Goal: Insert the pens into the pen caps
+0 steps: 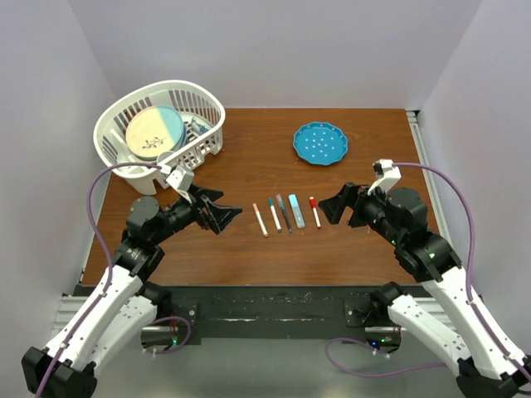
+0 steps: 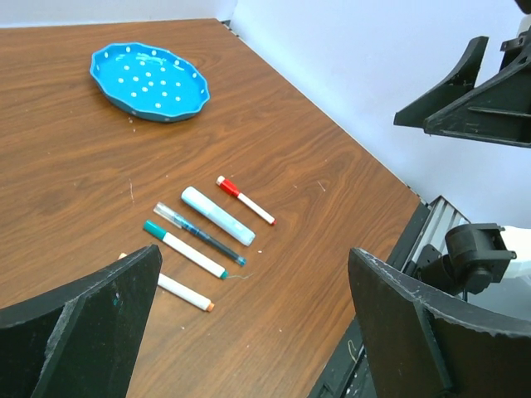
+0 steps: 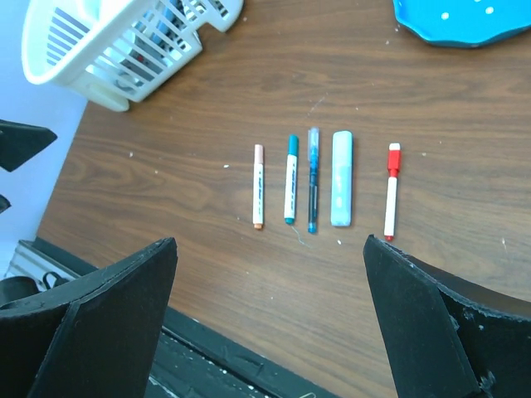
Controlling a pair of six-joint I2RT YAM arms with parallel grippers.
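**Brown wood-grain table (image 1: pixel 249 166), five slim coloured-tip marker pens (image 1: pixel 297 211) in a row**

Your left arm (image 1: pixel 158 220) and right arm (image 1: pixel 402 211) crouch low, angled inward toward the pens between them. Both sets of jaws gape wide, holding nothing.

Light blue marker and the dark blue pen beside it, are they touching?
Apart. The right wrist view shows a strip of bare table between the light blue marker and the dark blue pen along their whole length.
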